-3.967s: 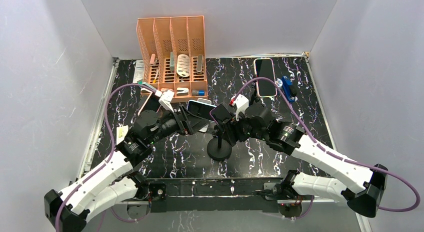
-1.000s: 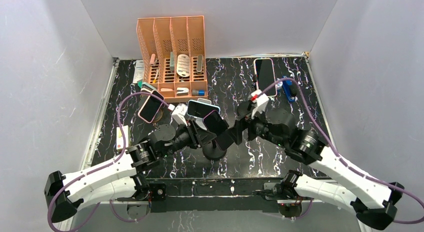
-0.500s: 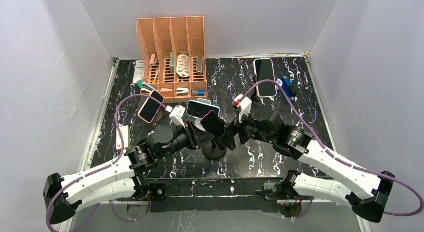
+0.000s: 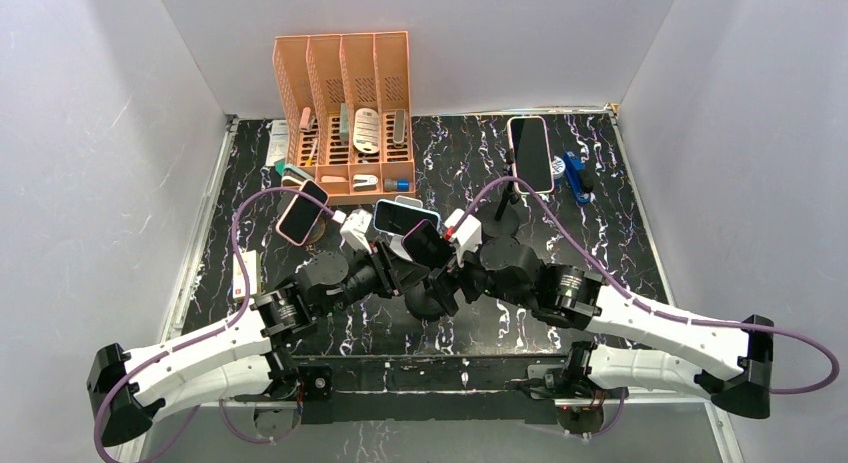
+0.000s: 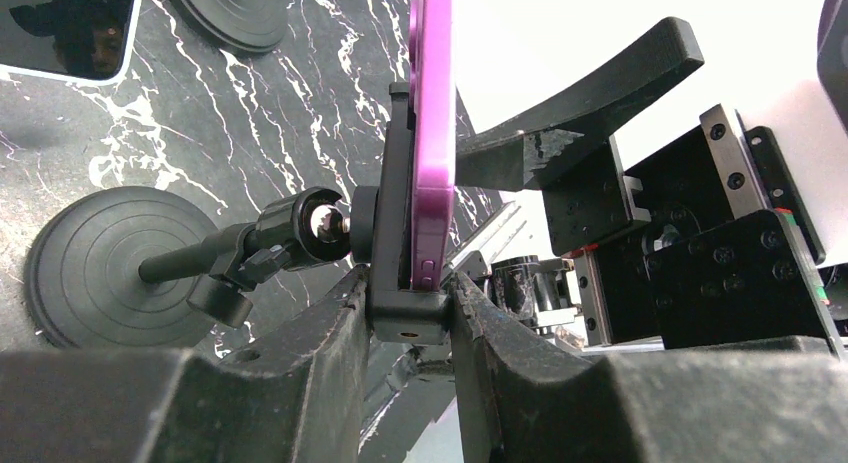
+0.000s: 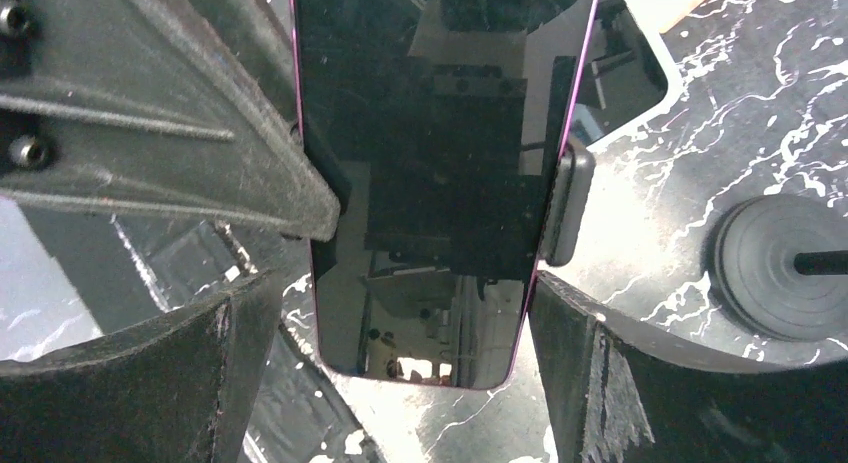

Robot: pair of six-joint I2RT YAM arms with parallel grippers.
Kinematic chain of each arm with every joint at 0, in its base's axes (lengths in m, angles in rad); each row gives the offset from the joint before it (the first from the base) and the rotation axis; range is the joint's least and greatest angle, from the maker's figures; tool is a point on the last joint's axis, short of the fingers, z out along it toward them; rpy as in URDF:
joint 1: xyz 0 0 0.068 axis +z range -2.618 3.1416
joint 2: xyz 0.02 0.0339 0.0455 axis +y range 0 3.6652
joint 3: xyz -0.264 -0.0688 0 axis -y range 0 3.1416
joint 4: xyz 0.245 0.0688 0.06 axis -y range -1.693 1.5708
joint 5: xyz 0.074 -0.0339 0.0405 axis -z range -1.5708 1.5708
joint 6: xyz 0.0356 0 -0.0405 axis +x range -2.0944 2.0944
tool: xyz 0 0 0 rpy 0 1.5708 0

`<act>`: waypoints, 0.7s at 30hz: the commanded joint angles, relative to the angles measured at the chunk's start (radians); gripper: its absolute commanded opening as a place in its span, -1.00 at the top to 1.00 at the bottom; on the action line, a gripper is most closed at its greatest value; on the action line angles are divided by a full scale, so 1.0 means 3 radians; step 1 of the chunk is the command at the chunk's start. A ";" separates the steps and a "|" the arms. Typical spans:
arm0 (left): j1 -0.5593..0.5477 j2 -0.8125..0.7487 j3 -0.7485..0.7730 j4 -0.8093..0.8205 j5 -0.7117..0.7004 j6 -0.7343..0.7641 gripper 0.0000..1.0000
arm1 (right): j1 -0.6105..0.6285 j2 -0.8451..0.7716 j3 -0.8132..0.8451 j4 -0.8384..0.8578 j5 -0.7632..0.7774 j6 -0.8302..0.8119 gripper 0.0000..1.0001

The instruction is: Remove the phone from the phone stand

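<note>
My left gripper (image 5: 408, 305) is closed on the cradle of the black phone stand (image 5: 110, 251), fingers pinching the bracket from both sides, as it was a second ago. In that cradle sits the purple-edged smartphone with the dark glass screen (image 6: 420, 183), tilted and not yet lifted out. The change is to the stand's right. My right gripper (image 6: 425, 318) has shifted in from close beside the stand and now straddles the phone, jaws spread wide with a pad just beside each long edge, gripping nothing yet. I judge the stand braced; closing and drawing the phone out comes next.
</note>
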 commanded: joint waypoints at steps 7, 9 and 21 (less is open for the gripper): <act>0.0003 0.0042 -0.0056 -0.0394 -0.0155 0.0064 1.00 | 0.0083 0.0085 -0.0129 0.0537 0.0649 -0.0053 -0.94; 0.0003 0.0033 -0.0063 -0.0394 -0.0155 0.0064 1.00 | 0.0084 0.0098 -0.0160 0.0562 0.0635 -0.0034 -0.86; 0.0002 0.0024 -0.0102 -0.0328 -0.0102 0.0038 1.00 | 0.0083 0.0080 -0.0312 0.0628 0.0659 0.0112 -0.51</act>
